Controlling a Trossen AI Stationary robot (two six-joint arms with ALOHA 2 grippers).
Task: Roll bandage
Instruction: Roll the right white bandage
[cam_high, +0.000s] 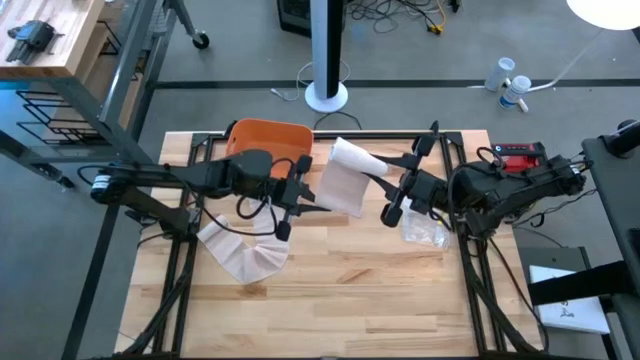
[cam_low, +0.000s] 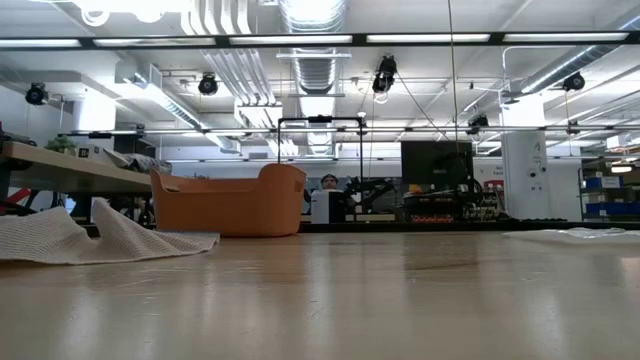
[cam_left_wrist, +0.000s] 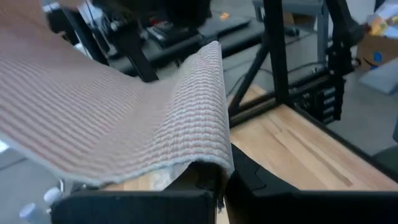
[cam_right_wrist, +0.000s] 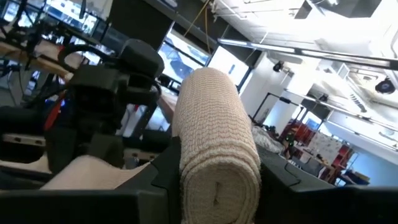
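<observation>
The bandage is a beige ribbed elastic strip. Its rolled part (cam_high: 355, 158) is held up above the table's far middle, and a flat stretch (cam_high: 338, 188) runs from the roll toward my left gripper (cam_high: 308, 200). The loose tail (cam_high: 245, 258) lies crumpled on the table's left side and also shows in the low view (cam_low: 100, 235). My right gripper (cam_high: 393, 190) is shut on the roll (cam_right_wrist: 217, 149), and my left gripper (cam_left_wrist: 214, 186) is shut on the strip. Both grippers are above the low view's field. My left gripper pinches the strip's flat stretch at its edge (cam_left_wrist: 208, 165) between its two fingers, coming level from the table's left. The strip spreads away beyond the fingers, lifted clear of the table here and fairly taut. My right gripper holds the roll between its two fingers, pinching its curved sides near one end (cam_right_wrist: 214, 186). It comes level from the table's right, with the fingers along the roll's length. The roll is lifted clear of the table and sticks out past the fingertips.
An orange basket (cam_high: 268, 140) stands at the table's far left, also in the low view (cam_low: 230, 200). A clear plastic wrapper (cam_high: 422, 228) lies under the right arm. A red device (cam_high: 520, 155) sits off the table's far right corner. Bare wood (cam_high: 350, 300) fills the near half.
</observation>
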